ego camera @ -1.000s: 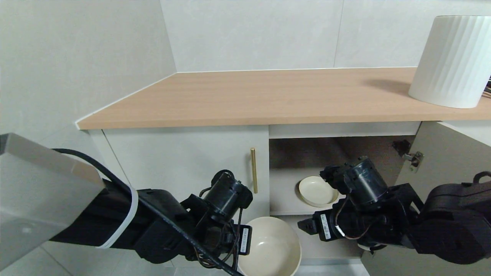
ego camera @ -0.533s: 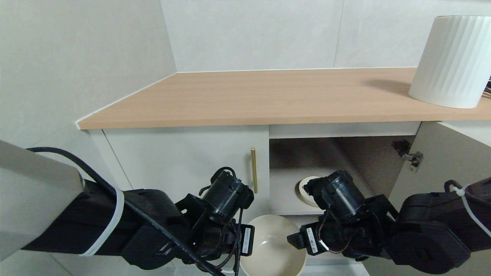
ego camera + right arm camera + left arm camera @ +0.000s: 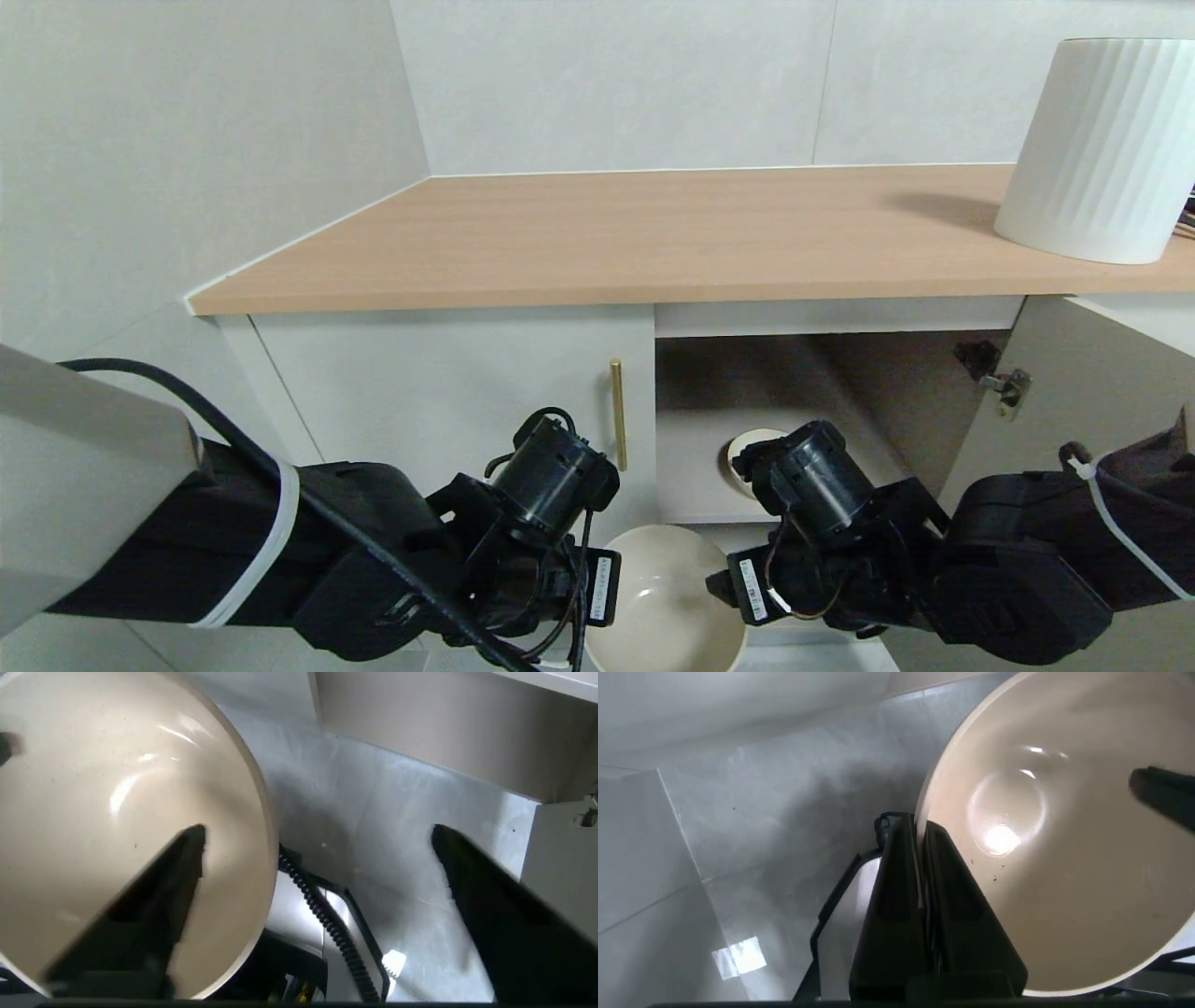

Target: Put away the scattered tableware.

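Observation:
A large cream bowl [image 3: 665,605] hangs in front of the lower cabinet, low in the head view. My left gripper [image 3: 920,854] is shut on its rim, one finger inside the bowl [image 3: 1064,831] and one outside. My right gripper [image 3: 318,838] is open and straddles the opposite rim of the bowl [image 3: 112,812]: one finger [image 3: 177,887] is over the inside, the other [image 3: 486,896] is outside. A small cream dish [image 3: 744,446] lies on the cabinet shelf, mostly hidden behind my right wrist.
The cabinet's right door [image 3: 1074,401] stands open; the left door with a brass handle [image 3: 617,415] is closed. A white ribbed container [image 3: 1102,149] stands on the wooden countertop [image 3: 607,243]. Grey tiled floor [image 3: 402,812] lies below the bowl.
My right arm has come back out of the cabinet, moving left and down to the bowl's rim, and now covers most of the small dish. The bowl shifted slightly.

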